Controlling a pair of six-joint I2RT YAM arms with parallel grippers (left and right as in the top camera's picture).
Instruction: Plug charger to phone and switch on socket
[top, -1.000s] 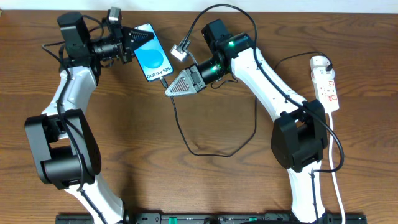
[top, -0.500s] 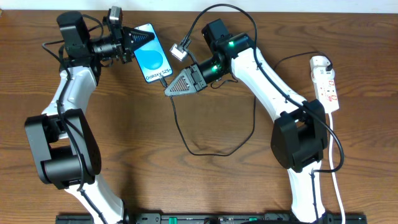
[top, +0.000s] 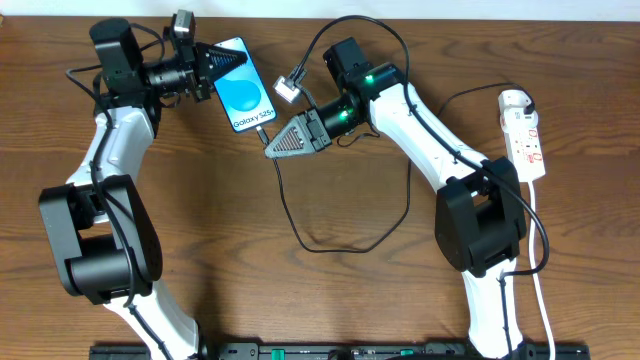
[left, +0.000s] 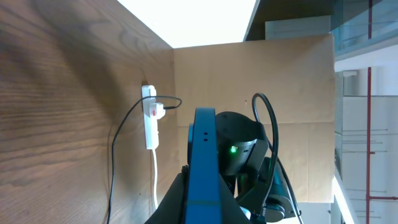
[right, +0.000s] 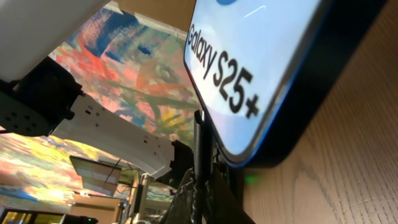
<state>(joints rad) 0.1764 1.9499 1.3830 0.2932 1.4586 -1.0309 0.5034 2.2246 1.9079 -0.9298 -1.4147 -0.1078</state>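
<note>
Grey-fingered, the right gripper (top: 272, 146) is clenched on the charger (top: 410, 190) just behind its plug (right: 199, 134), pointing left and slightly toward the table's near side. The plug meets the short lower edge of the phone (top: 245, 95). In the right wrist view its black tip reaches that edge right below the "Galaxy S25+" lettering, but whether it is fully seated in the port cannot be told.

The left gripper (top: 236, 59) is clamped on the phone's opposite end, near the far edge of the table (top: 330, 300), and holds it with the lit blue screen facing up. From the right gripper the thin black cable drops toward the table's middle, loops, and climbs away to the right.

The socket (top: 527, 130) lies well apart, along the right edge of the table, with the black cable's white adapter plugged into it.

The step in hand looks like the plugging-in, and the switch is not yet dealt with. The next move likely calls for a straight push along the phone's long axis while the left gripper braces it. After that the right gripper would let go and reach to the socket.
</note>
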